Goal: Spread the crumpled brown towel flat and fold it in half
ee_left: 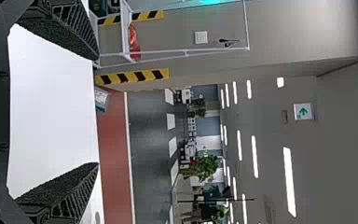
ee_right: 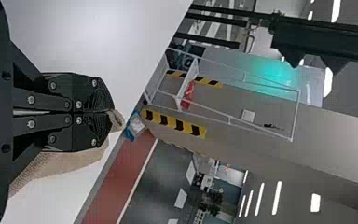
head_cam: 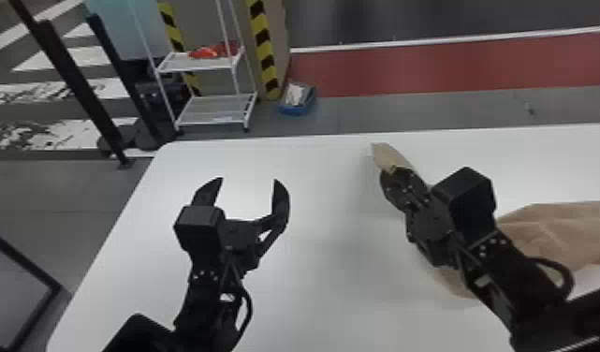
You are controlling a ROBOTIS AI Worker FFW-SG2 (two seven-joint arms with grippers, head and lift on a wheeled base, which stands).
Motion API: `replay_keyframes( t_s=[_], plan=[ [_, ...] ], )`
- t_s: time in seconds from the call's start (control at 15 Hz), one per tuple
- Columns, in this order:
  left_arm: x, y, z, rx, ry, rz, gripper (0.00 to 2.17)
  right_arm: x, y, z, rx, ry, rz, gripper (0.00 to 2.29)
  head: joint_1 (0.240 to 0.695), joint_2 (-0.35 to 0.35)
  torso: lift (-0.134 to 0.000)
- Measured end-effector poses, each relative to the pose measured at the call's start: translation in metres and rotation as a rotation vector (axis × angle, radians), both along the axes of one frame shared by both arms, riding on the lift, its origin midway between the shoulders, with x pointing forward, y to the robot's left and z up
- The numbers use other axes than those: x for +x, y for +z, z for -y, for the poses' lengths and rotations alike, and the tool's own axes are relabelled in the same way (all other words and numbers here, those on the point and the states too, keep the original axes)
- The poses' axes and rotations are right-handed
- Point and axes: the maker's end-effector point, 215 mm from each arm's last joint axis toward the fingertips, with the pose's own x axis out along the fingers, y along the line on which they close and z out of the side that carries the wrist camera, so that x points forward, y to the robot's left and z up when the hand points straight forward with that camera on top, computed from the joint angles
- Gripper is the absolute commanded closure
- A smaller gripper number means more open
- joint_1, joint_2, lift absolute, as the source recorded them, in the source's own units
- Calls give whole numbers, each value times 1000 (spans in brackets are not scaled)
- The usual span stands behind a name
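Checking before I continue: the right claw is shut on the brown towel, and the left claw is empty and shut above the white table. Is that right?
Not quite: the left claw is open, its fingers spread apart, as the head view shows. It is empty and above the white table, and the right claw is shut on the brown towel.
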Motion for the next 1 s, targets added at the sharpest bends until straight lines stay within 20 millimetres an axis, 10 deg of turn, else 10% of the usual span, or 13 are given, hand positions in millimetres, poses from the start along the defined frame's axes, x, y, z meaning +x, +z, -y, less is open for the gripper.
replay_keyframes(
  t_s=[0.73,1.0],
  plan=[
    [0,-4,5,-5,-7,-6,73,-55,-89,-93,2,309,-256,1663,695,329,-125],
    [-3,-6,2,-3,-2,-11,73,-76,-120,-120,-28,392,-344,211,695,350,-125]
  ],
)
